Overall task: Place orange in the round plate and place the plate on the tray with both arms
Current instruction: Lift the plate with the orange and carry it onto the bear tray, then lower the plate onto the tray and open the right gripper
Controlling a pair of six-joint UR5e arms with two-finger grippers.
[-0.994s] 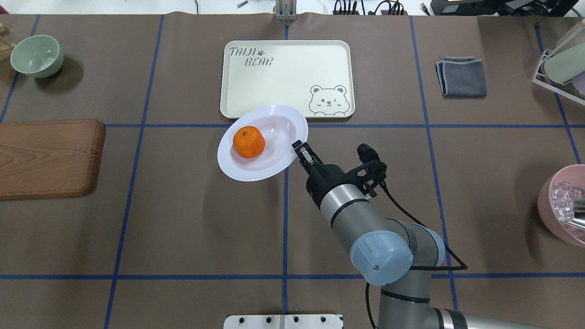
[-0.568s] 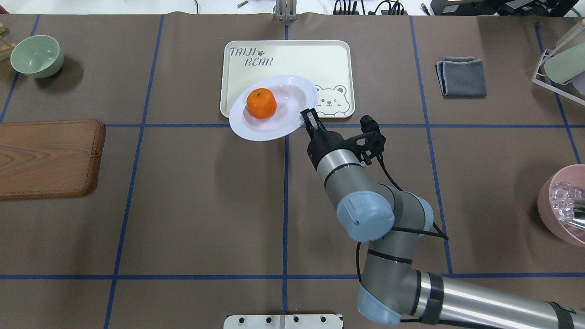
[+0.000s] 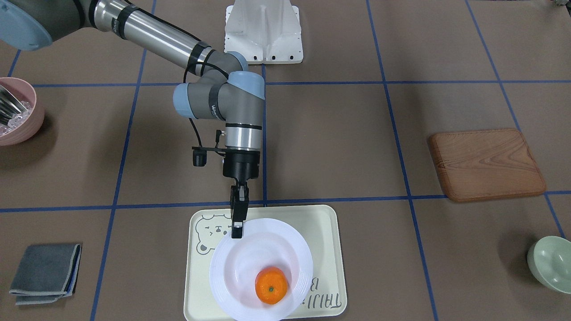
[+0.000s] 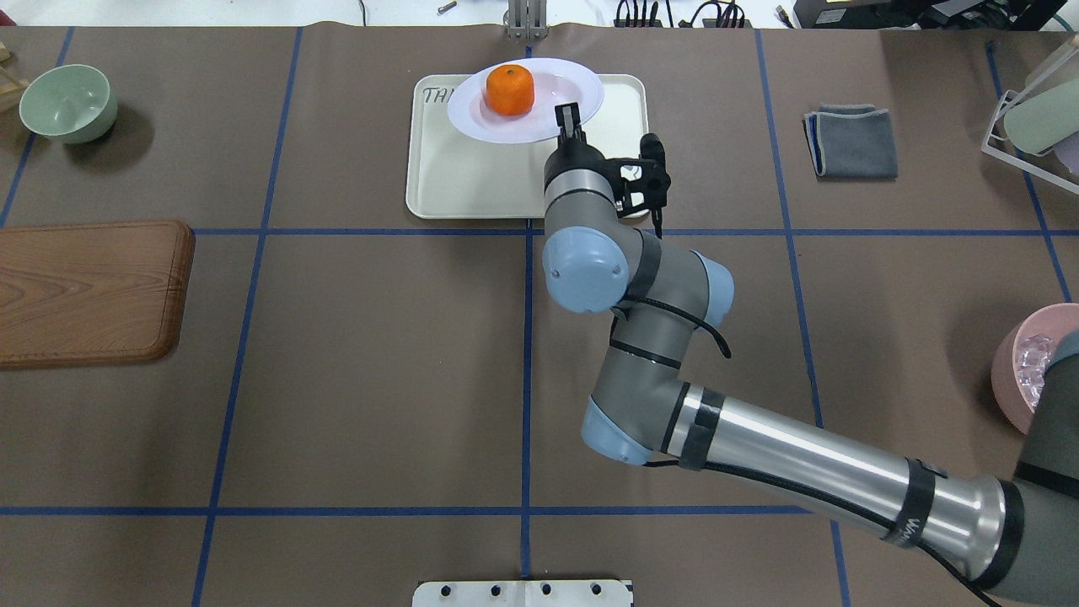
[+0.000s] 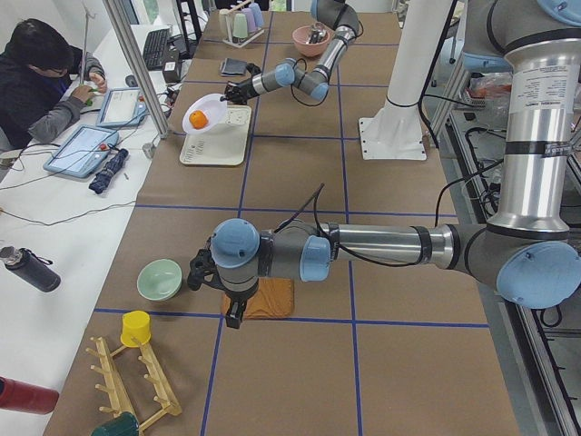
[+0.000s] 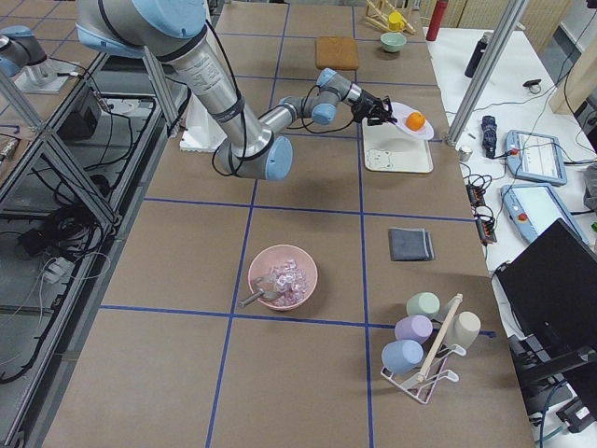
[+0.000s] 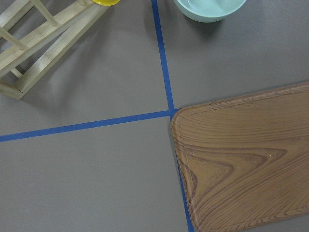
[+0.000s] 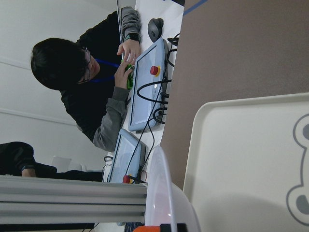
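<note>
My right gripper (image 4: 569,116) is shut on the near rim of the white round plate (image 4: 472,116), with one finger above the rim and one below. The orange (image 4: 509,90) lies in the plate's hollow. The plate hangs in the air, a little tilted, over the far part of the cream bear tray (image 4: 472,181). The front-facing view shows the same gripper (image 3: 237,232), plate (image 3: 243,263), orange (image 3: 271,285) and tray (image 3: 325,232). My left gripper (image 5: 234,315) shows only in the exterior left view, above the wooden board's corner; I cannot tell whether it is open or shut.
A brown wooden board (image 4: 88,291) and a pale green bowl (image 4: 67,103) lie at the left. A folded grey cloth (image 4: 851,141), a cup rack (image 4: 1033,114) and a pink bowl (image 4: 1011,371) are at the right. A person (image 5: 45,82) sits beyond the table's far edge.
My right arm has stretched away from the robot and carried the plate with the orange from the tray's near left corner to over its far part.
</note>
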